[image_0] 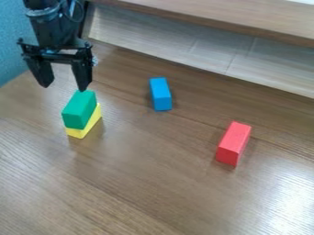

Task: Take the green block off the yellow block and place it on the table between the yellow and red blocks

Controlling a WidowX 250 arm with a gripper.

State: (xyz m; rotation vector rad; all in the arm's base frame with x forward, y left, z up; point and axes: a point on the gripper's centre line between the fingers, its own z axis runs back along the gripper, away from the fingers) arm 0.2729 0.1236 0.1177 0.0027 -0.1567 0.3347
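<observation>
Gripper: your black gripper (pixel 64 87) hangs at the upper left of the view with its two fingers spread well apart and nothing between them.
Green block: you have the green block (pixel 80 110) nearest to you, just below the gripper and a little toward the camera, close by the fingertip on the view's right. You cannot tell from this angle whether that fingertip touches it.
Yellow block: beneath the green one, so farther below your gripper, the yellow block (pixel 92 123) rests on the wooden tabletop (pixel 135 183). It shows past the green block along the side toward the view's right and at the end toward the camera.
Blue block: off to the view's right of your gripper, the blue block (pixel 160 95) lies on the tabletop, well apart from the pair.
Red block: farthest from your gripper, toward the view's right and nearer the camera, the red block (pixel 234 143) lies by itself.
Done: as far as you can judge, one two-block pile is in place, green on yellow, bearing itself without your grip.
Left: blue and red are single blocks, neither stacked nor held. Whether the pile counts as finished, or either single block needs handling, you cannot tell from this view.
</observation>
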